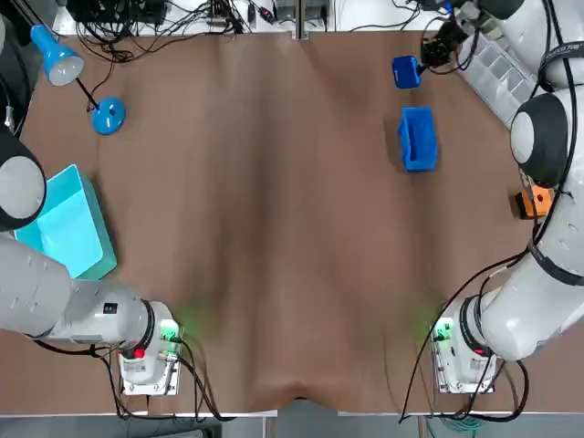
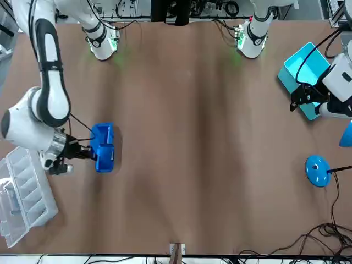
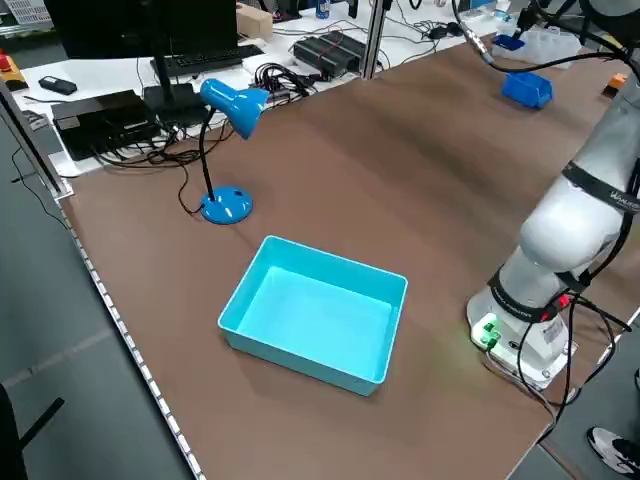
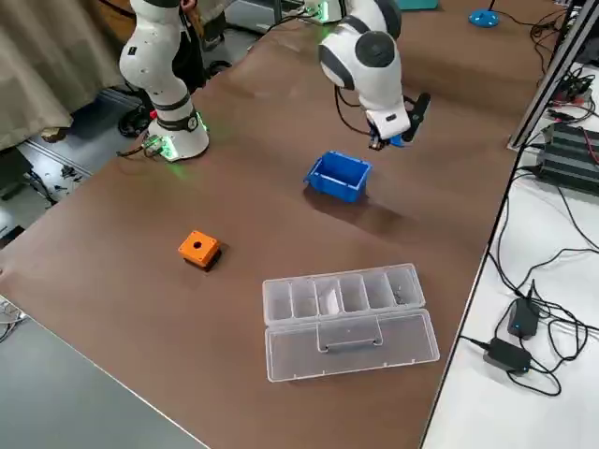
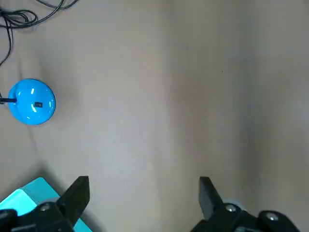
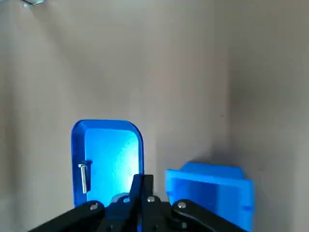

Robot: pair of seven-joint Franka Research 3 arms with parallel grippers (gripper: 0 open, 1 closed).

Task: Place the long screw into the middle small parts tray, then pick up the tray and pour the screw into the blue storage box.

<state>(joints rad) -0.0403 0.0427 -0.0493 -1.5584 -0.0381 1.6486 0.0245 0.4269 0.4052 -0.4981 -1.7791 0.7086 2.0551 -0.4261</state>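
**Top view.** One right gripper (image 1: pixel 427 57) was at the far right of the table (image 1: pixel 274 228). Its jaws pinched the rim of one small blue tray (image 1: pixel 406 71). One blue storage box (image 1: pixel 418 139) stood just beside the tray, on the side nearer the arm bases, and did not touch it. One clear compartment case (image 1: pixel 497 64) lay at the table's right edge. One orange block (image 1: pixel 534 201) sat near the right arm. On the left side were one cyan bin (image 1: pixel 64 224) and one blue desk lamp (image 1: pixel 108 116).

**Front view.** The left gripper (image 2: pixel 300 100) hung over the edge of the cyan bin.

**Right side view.** The small blue tray appeared to be held clear of the table, though the angle made this hard to confirm.

**Left wrist view.** The left gripper's jaws were spread wide above the table.

**Right wrist view.** One long screw (image 6: pixel 84 176) lay inside the small blue tray, along one wall. The blue storage box stood next to the tray.
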